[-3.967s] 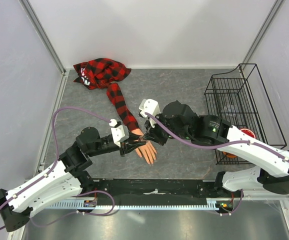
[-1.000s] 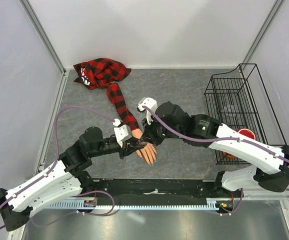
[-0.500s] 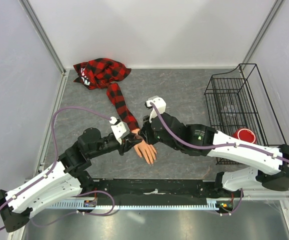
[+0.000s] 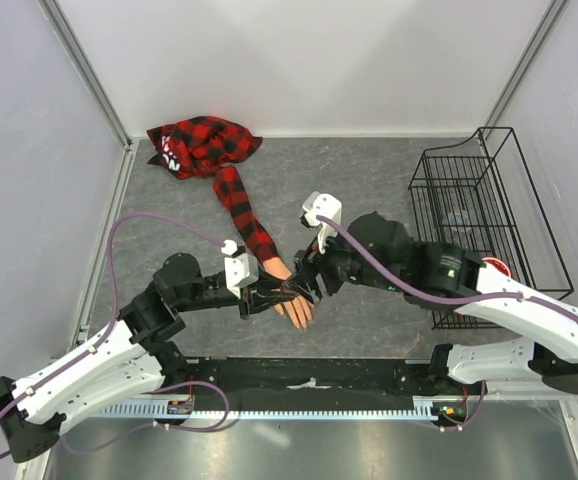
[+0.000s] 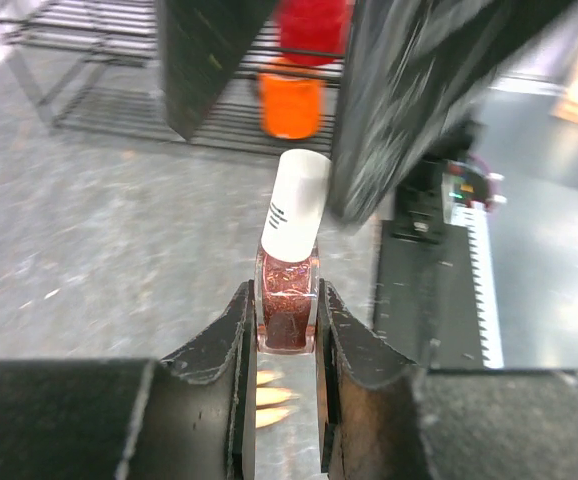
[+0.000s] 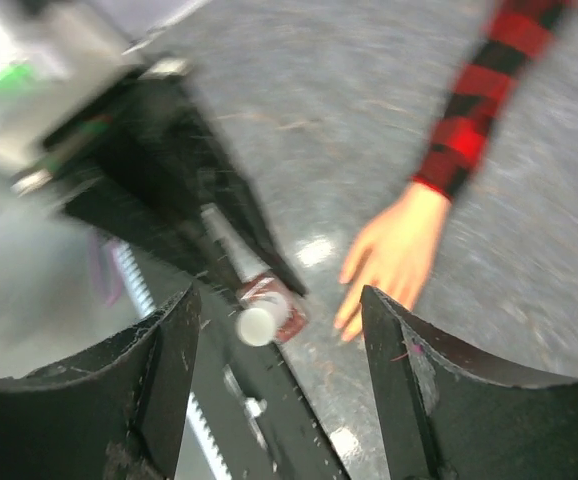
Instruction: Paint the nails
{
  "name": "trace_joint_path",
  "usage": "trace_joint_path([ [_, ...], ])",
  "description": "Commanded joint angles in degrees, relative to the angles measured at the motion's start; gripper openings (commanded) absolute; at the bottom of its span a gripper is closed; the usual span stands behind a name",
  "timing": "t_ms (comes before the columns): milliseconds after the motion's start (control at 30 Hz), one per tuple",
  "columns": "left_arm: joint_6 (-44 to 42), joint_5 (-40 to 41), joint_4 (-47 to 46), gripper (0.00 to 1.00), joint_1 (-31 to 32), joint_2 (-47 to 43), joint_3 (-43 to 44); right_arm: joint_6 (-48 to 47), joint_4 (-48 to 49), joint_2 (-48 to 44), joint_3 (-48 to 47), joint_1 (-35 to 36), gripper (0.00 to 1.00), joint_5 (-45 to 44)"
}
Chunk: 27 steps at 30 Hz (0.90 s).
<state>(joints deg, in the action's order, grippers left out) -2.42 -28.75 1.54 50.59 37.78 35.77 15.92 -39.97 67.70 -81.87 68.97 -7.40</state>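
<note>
Your left gripper (image 5: pixel 286 305) was closed on the glass body of the polish bottle (image 5: pixel 287 320) and held it well above the fingertips of the mannequin hand (image 6: pixel 397 250). The bottle's cap end pointed toward your right gripper (image 6: pixel 280 295). The white cap (image 5: pixel 297 205) was on.

The right gripper stood wide open and held nothing, with one jaw on either side of the cap. Blur hid whether either jaw touched it.

The nails (image 5: pixel 269 396) lay at the ends of the hand's fingers, flat on the table (image 4: pixel 369 180) directly under the bottle. They were too small to show any polish.

Judgement: the step in hand was uncapping, and painting had not begun. The next move called for you to centre the right jaws on the cap and close on it alone. You would then twist it and draw it clear along the bottle's axis while the left gripper braced the bottle against the turn.
</note>
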Motion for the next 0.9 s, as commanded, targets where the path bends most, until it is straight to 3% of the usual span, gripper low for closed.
trace_joint_path([
  [0, 1.00, -11.74, -2.69, 0.02, 0.04, 1.94, 3.34, -10.81, -3.70, -0.82, -3.39, -2.00, 0.70, 22.67],
  [233, 1.10, -12.91, -1.98, 0.02, 0.04, 3.00, 3.96, -16.18, -9.43, 2.17, -7.08, -3.40, 0.55, 25.33],
  [600, 0.83, -12.91, -1.89, 0.02, 0.04, 2.30, 3.96, -19.26, -11.36, 1.99, -7.17, -3.93, 0.52, 23.66],
  [867, 1.01, -13.78, -1.89, 0.02, 0.04, 2.47, 3.87, -19.53, -9.52, 3.14, -7.26, -3.93, 0.43, 24.01],
])
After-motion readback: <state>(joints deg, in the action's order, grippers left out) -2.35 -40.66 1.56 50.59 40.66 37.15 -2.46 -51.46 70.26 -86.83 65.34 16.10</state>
